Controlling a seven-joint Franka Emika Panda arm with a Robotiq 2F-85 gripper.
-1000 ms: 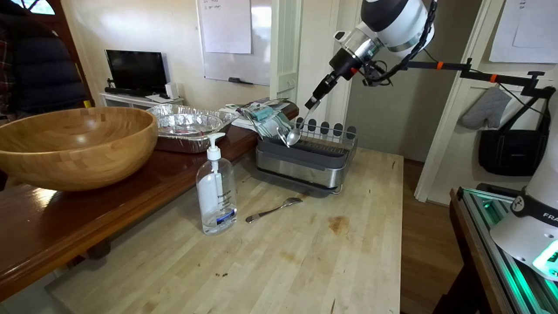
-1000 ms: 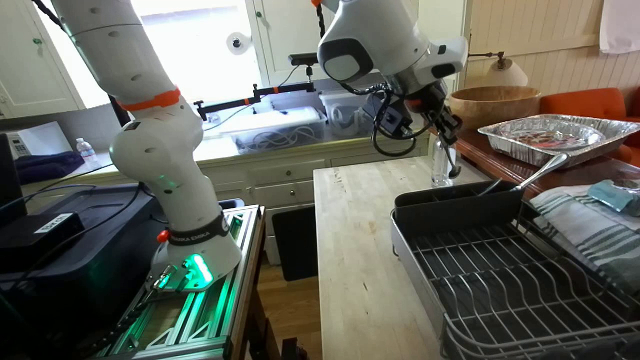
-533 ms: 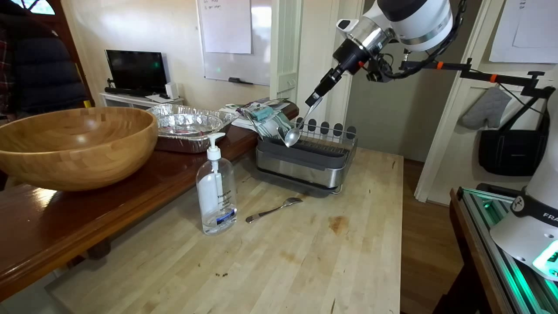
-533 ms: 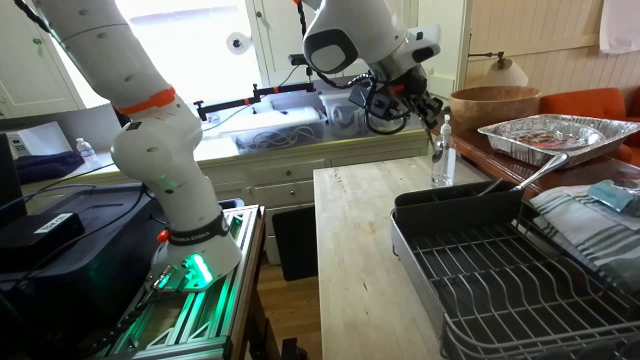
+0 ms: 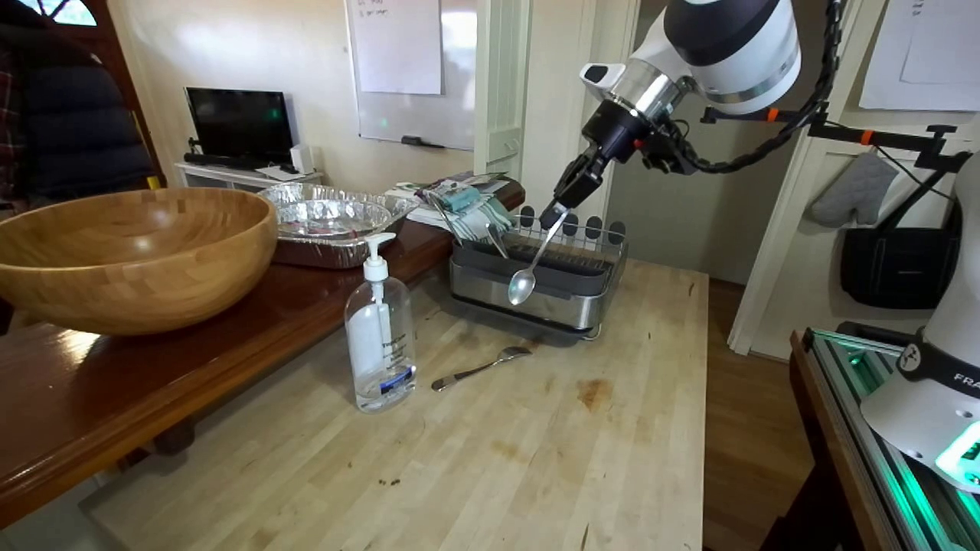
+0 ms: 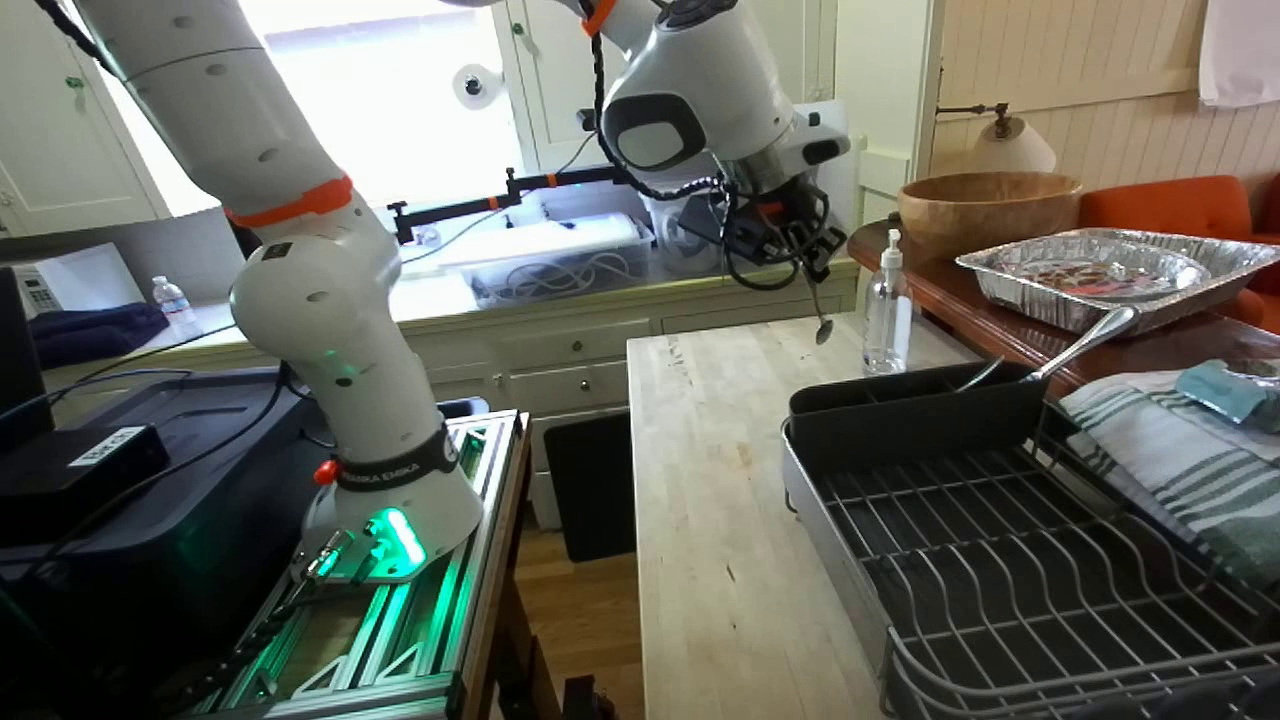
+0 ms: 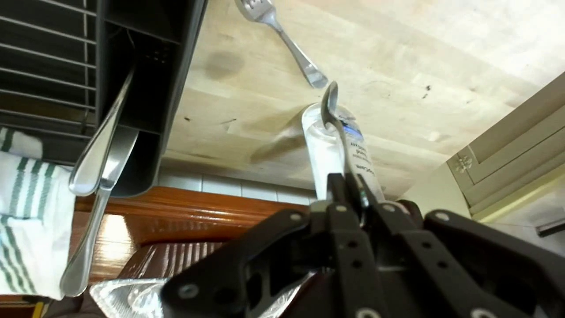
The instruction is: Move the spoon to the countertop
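Note:
My gripper (image 5: 554, 216) is shut on the handle of the grey metal spoon (image 5: 522, 286). The spoon hangs tilted below the fingertips, bowl down, and looks held above the pale plank countertop (image 5: 605, 467). In an exterior view the bowl overlaps the front of the dish rack. In an exterior view the spoon (image 6: 824, 330) stands in the air left of the pump bottle. In the wrist view the spoon (image 7: 329, 106) sticks out from between the closed fingers of the gripper (image 7: 348, 177), in front of the bottle. The handle's end is hidden between the fingers.
A fork (image 7: 293, 46) lies on the countertop near the clear pump bottle (image 5: 380, 352). The dish rack (image 5: 528, 295) stands at the back, with utensils in its dark holder (image 6: 920, 410). A wooden bowl (image 5: 138, 260) and foil trays (image 5: 329, 222) stand on the reddish-brown top.
My gripper has carried the spoon from over the rack's utensil holder to over the countertop. In an exterior view it has moved left, from in front of the bottle to beside it.

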